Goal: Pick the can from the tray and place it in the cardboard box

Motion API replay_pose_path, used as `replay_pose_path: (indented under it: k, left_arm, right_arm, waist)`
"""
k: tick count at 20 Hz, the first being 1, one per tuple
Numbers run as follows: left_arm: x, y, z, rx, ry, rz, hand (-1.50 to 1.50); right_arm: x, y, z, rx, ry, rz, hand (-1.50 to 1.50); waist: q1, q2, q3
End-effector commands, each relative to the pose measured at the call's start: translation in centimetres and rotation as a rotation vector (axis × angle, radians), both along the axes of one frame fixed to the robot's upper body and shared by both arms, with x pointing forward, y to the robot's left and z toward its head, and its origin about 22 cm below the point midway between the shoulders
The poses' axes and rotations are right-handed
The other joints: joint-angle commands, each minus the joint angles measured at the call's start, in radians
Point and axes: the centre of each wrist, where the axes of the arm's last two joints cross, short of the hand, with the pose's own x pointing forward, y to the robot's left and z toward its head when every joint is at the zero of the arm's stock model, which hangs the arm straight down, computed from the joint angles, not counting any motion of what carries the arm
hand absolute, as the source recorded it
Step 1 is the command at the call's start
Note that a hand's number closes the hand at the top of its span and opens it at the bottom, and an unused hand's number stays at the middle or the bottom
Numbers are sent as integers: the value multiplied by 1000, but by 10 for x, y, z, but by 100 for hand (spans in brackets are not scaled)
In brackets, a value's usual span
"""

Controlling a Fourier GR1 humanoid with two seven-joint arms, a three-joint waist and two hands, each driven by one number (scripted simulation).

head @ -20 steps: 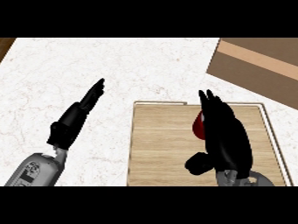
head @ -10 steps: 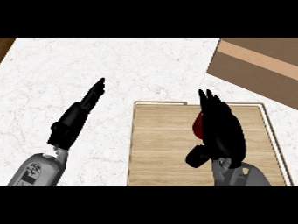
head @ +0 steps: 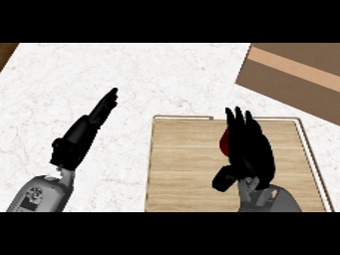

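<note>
Right hand (head: 248, 149) hangs over the wooden tray (head: 187, 169), fingers straight and held close together, pointing away from the robot, thumb tucked down at its near-left side. Nothing is pinched. Peeking out just past the left edge of those fingers is a sliver of red: that's the can (head: 225, 143), mostly hidden under the hand, sitting on the tray.

Compared with a second ago, the change is small. The hand has shifted slightly to the left and its wrist shows more at the bottom edge, while the red patch sits in the same place. So the can hasn't been lifted. I'd call this the final lining-up before a grasp; the fingers would need to curl round the can before anything moves.

Up and to the right of the hand, well apart, sits the cardboard box (head: 305, 74), beyond the tray's far-right corner. That's the destination. Between hand and box I can see only the tray's raised rim and bare marble counter (head: 91, 74), so the carry looks unobstructed once the can clears that rim.

Far off to the left, the left hand (head: 84, 132) rests over the counter, fingers straight, holding nothing.
</note>
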Motion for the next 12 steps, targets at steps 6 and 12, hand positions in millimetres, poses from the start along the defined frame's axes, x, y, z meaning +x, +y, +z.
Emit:
replay_pose_path:
  k: [6,12]
  left_arm:
    - [8,4,3,-2,2,12,0]
    - [-3,12,-15,-1,1,-3,0]
  right_arm:
    - [-5,-5,-31,-79,76,-56,-150]
    - [3,-9,-28,-115,90,-59,-150]
  waist:
    - [-4,4,3]
    - [-2,4,3]
